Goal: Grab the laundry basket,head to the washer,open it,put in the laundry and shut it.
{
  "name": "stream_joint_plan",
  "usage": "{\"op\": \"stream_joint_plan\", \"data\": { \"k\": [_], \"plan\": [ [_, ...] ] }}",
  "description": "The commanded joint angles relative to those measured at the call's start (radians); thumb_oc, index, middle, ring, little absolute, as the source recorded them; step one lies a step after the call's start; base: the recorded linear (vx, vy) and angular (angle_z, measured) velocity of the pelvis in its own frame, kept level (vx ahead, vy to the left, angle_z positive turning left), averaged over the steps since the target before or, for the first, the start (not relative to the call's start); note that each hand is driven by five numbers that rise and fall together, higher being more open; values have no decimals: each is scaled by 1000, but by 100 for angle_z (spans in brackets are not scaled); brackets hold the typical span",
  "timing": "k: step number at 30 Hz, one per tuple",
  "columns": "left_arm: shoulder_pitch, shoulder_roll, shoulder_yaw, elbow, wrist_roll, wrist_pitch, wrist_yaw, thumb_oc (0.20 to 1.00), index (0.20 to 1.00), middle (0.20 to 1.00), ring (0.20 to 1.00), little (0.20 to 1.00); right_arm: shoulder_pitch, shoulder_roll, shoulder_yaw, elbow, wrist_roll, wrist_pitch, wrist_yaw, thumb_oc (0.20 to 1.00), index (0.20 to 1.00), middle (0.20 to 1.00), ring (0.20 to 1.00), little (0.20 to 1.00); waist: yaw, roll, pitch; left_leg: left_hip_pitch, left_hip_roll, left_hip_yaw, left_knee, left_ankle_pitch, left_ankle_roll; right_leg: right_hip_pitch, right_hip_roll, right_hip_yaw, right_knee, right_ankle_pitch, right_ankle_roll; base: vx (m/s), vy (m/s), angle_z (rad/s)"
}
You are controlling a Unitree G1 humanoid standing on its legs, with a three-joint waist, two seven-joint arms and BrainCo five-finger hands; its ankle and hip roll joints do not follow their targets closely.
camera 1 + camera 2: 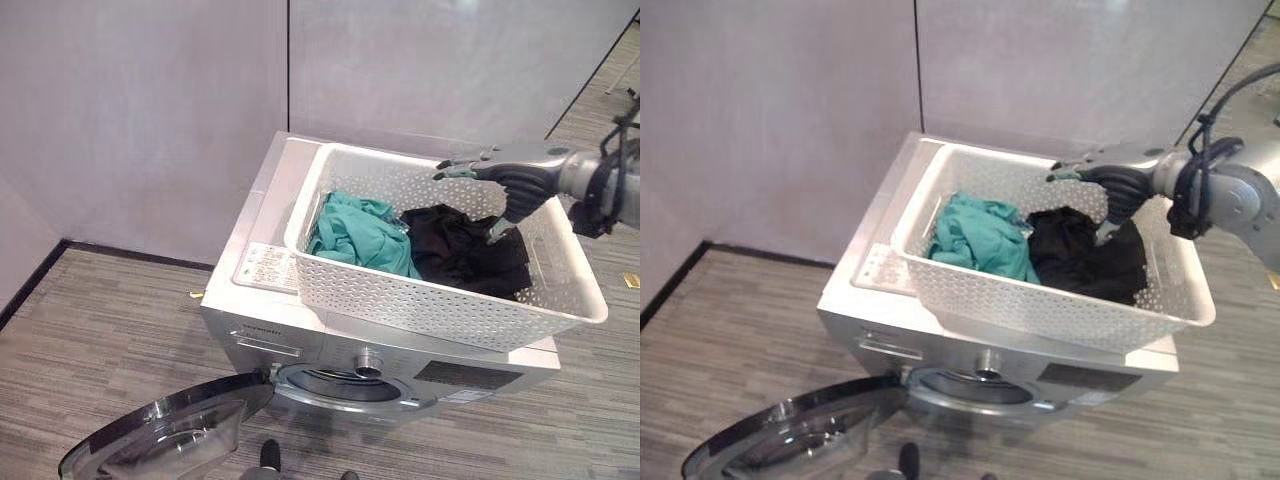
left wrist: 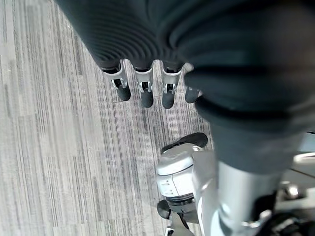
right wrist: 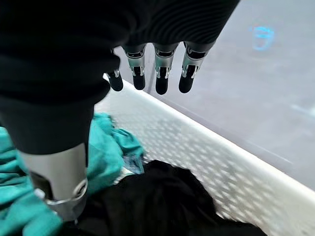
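Observation:
A white perforated laundry basket (image 1: pixel 420 300) stands on top of the silver washer (image 1: pixel 262 225). Inside it lie a teal garment (image 1: pixel 355 235) and a black garment (image 1: pixel 465 250). The washer's round door (image 1: pixel 165 430) hangs open at the lower left, and its drum opening (image 1: pixel 345 385) shows. My right hand (image 1: pixel 505 170) hovers over the basket's far right side, above the black garment (image 3: pixel 162 196), fingers straight and holding nothing. In the left wrist view my left hand (image 2: pixel 142 83) hangs over the floor with straight fingers.
Grey partition walls (image 1: pixel 150 110) stand right behind the washer. Striped grey carpet (image 1: pixel 100 330) lies around it. A small yellowish thing (image 1: pixel 630 281) lies on the floor at the far right.

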Motion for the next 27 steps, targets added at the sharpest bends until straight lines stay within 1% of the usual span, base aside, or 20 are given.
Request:
{"op": "stream_joint_plan", "data": {
  "k": [1,2,3,5,7,12,17,20,23,27],
  "plan": [
    [-21,-3,-15,4,3,-20,-9,1000,1000,1000,1000,1000,-14,-3,28,17,30,3,-7,1000,1000,1000,1000,1000,31,-38,-18,6,36,-47,-6,-32,-40,-46,-84,-49,-2,65,97,7,-1,7],
    [-21,-3,-15,4,3,-20,-9,1000,1000,1000,1000,1000,-16,-3,29,17,31,3,-7,1000,1000,1000,1000,1000,31,-37,-18,6,36,-47,-6,-32,-40,-46,-84,-49,-2,65,97,17,-3,10],
    [-17,2,-14,5,4,-19,-12,1000,1000,1000,1000,1000,-29,-9,57,12,46,12,19,1000,1000,1000,1000,1000,37,-45,-16,1,36,-54,-6,-29,-41,-47,-85,-55,-2,65,96,11,-6,10],
    [-18,2,-12,6,4,-18,-14,1000,1000,1000,1000,1000,-41,-12,70,11,52,18,25,1000,1000,1000,1000,1000,37,-45,-15,-2,36,-56,-6,-29,-41,-48,-85,-57,-2,65,96,8,-3,14],
    [-17,5,-8,9,4,-15,-20,1000,1000,1000,1000,1000,-53,-33,90,14,60,29,38,1000,1000,1000,1000,1000,39,-51,-14,-5,35,-62,-6,-29,-40,-48,-86,-60,0,64,95,14,4,11],
    [-10,6,1,14,3,-11,-26,1000,1000,1000,1000,1000,16,-62,33,20,58,30,38,1000,1000,1000,1000,1000,32,-50,-13,-2,34,-64,-5,-32,-40,-43,-85,-63,3,59,93,4,1,1],
    [-13,4,-2,9,2,-12,-26,1000,1000,1000,1000,1000,161,-77,-89,34,42,26,31,1000,1000,1000,1000,1000,23,-50,-11,8,36,-60,-4,-37,-38,-39,-85,-59,8,54,93,0,0,0],
    [-21,1,-9,-3,-4,-14,-26,1000,1000,1000,1000,1000,220,-83,-138,32,10,24,31,1000,1000,1000,1000,1000,17,-48,-8,11,37,-57,-3,-38,-37,-39,-84,-56,11,52,93,0,0,0],
    [-26,-4,-19,-9,-10,-16,-27,1000,1000,1000,1000,1000,248,-85,-154,27,9,26,42,1000,1000,1000,1000,1000,11,-45,-6,15,40,-54,-3,-39,-38,-39,-82,-52,8,52,92,0,0,0],
    [-30,-4,-26,-9,-4,-14,-28,1000,1000,1000,1000,1000,254,-79,-120,14,-8,20,68,1000,1000,1000,1000,1000,10,-43,-13,18,42,-46,-3,-41,-39,-37,-82,-48,5,51,93,0,0,0]
  ]
}}
